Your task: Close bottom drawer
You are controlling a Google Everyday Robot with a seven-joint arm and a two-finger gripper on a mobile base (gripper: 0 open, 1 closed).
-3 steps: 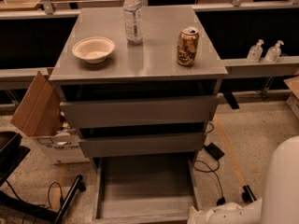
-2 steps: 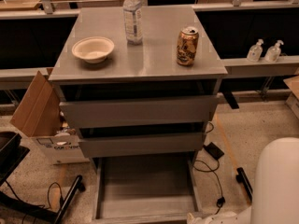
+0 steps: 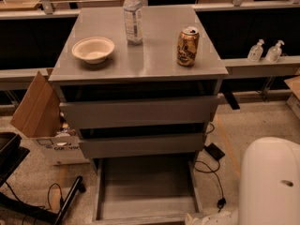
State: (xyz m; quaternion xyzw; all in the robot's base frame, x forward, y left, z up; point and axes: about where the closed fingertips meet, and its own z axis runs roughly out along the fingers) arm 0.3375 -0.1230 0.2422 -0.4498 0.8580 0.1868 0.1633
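The bottom drawer (image 3: 146, 187) of the grey cabinet is pulled far out toward me. Its shallow grey tray is open to view and looks empty. Its flat front panel (image 3: 140, 219) lies along the bottom edge of the view. My gripper (image 3: 205, 218) is a white shape at the bottom edge, just right of the drawer's front right corner. Most of it is cut off by the frame. My white arm housing (image 3: 269, 182) fills the lower right corner.
The two upper drawer fronts (image 3: 140, 112) stand slightly out. On the cabinet top (image 3: 154, 60) are a paper bowl (image 3: 93, 48), a water bottle (image 3: 133, 17) and a brown can (image 3: 187, 46). A cardboard box (image 3: 40, 109) stands left. Cables (image 3: 211, 172) lie on the floor to the right.
My white arm housing has shifted left into the view and my gripper has sunk toward the bottom edge. The bottom drawer is as far out as before.
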